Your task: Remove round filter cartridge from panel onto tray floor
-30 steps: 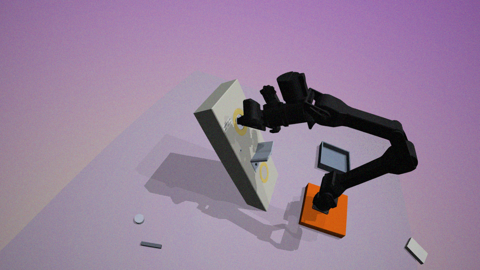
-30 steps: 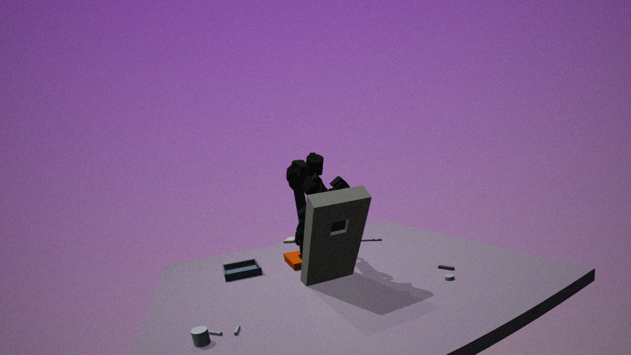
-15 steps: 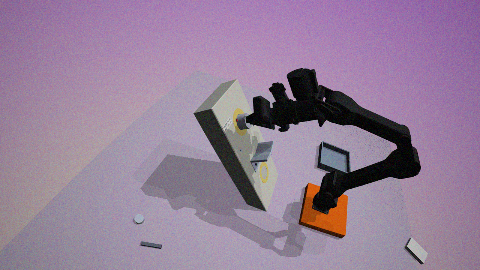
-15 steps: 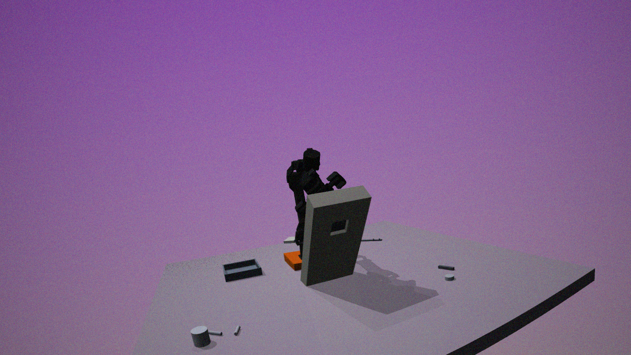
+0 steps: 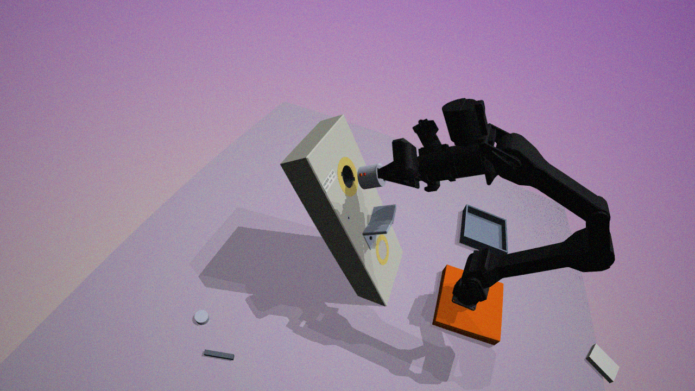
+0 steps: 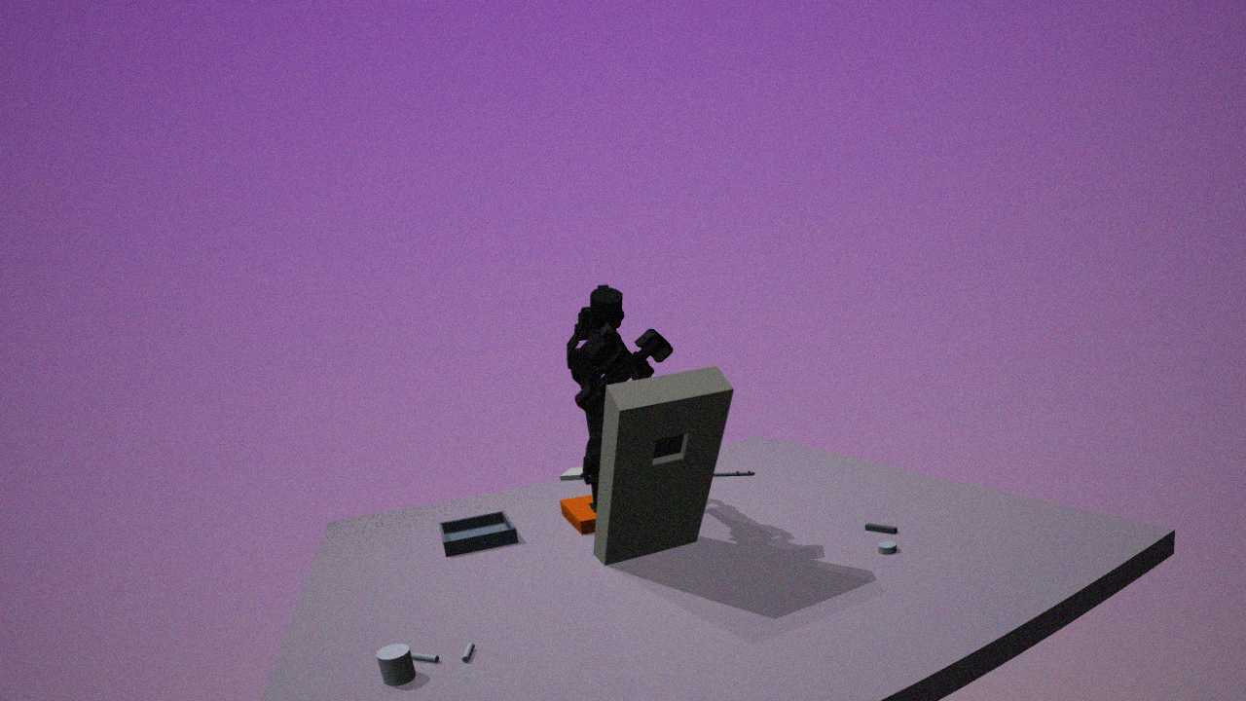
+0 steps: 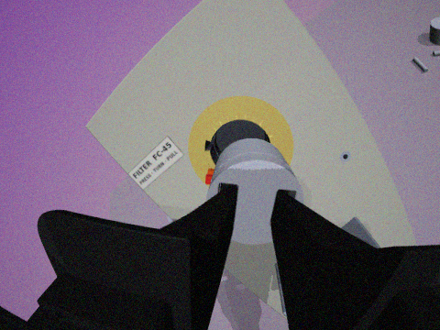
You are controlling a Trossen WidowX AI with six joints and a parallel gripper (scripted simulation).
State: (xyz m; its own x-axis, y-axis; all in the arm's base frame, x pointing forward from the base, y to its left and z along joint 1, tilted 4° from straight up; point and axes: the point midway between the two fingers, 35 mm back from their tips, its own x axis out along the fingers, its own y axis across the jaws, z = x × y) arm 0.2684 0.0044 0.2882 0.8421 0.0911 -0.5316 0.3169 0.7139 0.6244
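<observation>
Tool (image 5: 381, 173) (image 7: 253, 196) grips cartridge (image 5: 370, 176) (image 7: 255, 158) by its slots, outside the panel (image 5: 318, 167) (image 6: 657, 505) (image 7: 257, 60). Suggest: retreat straight, then lower gently towards 4 o'clock tray (image 5: 486, 216) (image 6: 481, 541) (top view).

From my feed I'm seeing the filter cartridge (image 5: 370, 176) (image 7: 255, 183), a pale grey cylinder with red marks on its side. It's hanging in the air just in front of the service panel (image 5: 335, 167) (image 6: 664, 488) (image 7: 257, 55), lying on its side, its round face turned away from the panel. I'm holding it by the two face slots with the gripper (image 5: 381, 174) (image 7: 253, 196). The panel is standing tilted, showing a dark round opening inside a yellow ring. The shallow blue-grey tray (image 5: 486, 213) (image 6: 479, 542) is resting upright, well apart from the cartridge.
</observation>
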